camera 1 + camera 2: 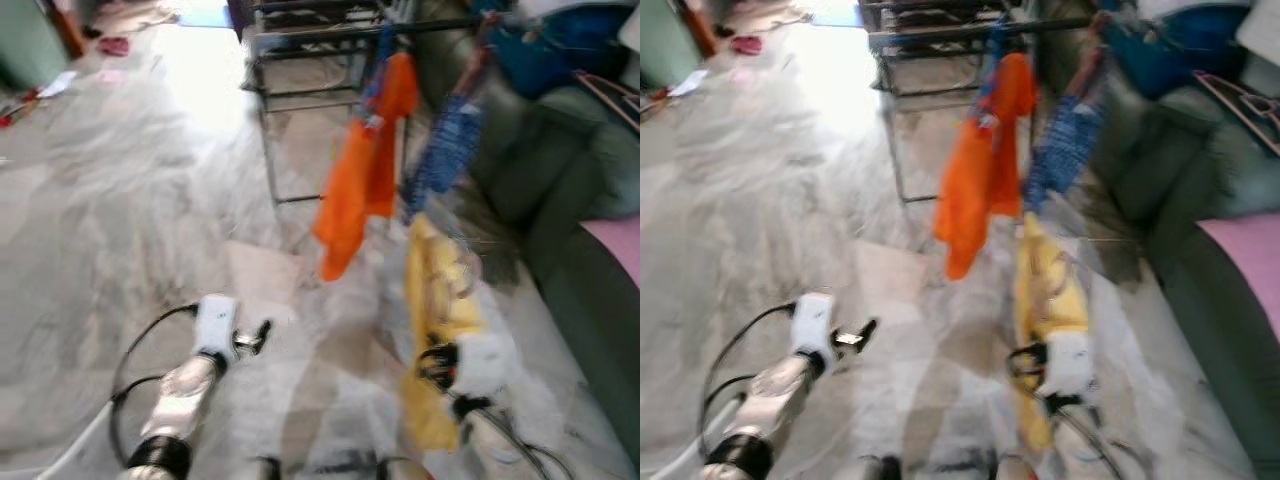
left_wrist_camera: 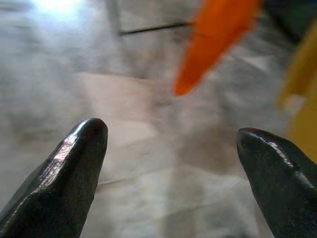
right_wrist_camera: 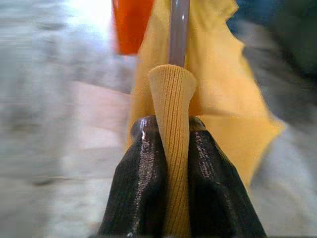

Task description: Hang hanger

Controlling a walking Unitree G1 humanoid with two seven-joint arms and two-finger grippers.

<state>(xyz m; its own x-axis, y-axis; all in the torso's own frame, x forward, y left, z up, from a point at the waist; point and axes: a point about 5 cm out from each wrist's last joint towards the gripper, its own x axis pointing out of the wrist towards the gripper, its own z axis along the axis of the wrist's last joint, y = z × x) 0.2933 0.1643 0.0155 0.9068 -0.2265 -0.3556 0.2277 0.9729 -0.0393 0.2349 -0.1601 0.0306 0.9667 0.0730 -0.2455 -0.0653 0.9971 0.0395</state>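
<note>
Nearest to us, our right gripper (image 3: pixel 171 148) is clamped on the ribbed collar of a yellow garment (image 3: pixel 218 94), with the grey neck of its hanger (image 3: pixel 178 29) rising straight out of the pinch between the two black fingers. From the head cameras, that garment hangs low at our right, over the marble floor (image 1: pixel 120 200), the picture blurred. Our left gripper (image 1: pixel 252 336) is held out low at our left, its fingers (image 2: pixel 69 168) spread wide with only floor between them; a black cable (image 1: pixel 135 350) loops beside the silver arm. Beyond the yellow garment, an orange garment (image 1: pixel 365 170) and a blue patterned one (image 1: pixel 445 150) hang side by side from the dark rail of a metal clothes rack (image 1: pixel 300 40). A green sofa (image 1: pixel 560 170) runs along our right, with blue cloth (image 1: pixel 560 50) heaped on it and a pink piece (image 1: pixel 615 245) nearer us. Farthest off, bright light glares on the floor (image 1: pixel 205 70).
</note>
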